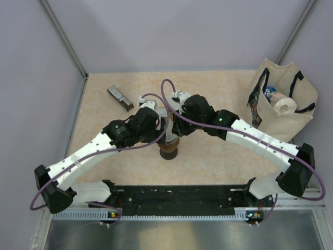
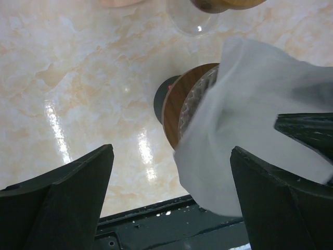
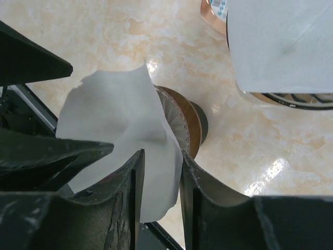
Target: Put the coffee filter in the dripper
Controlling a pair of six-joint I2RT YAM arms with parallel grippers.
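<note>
The dripper stands mid-table under both wrists; it has a wooden collar and a ribbed cone. The white paper coffee filter stands tilted on the dripper's rim and partly over its mouth. My right gripper is slightly open and opening at the filter's near edge, with the thin paper between its fingers. My left gripper is wide open and empty, with the filter by its right finger. The top view shows part of the filter between the grippers.
A stack of white filters in a round holder sits just beyond the dripper, next to a glass vessel. A cloth bag with packets stands at the back right. A small dark flat device lies at the back left.
</note>
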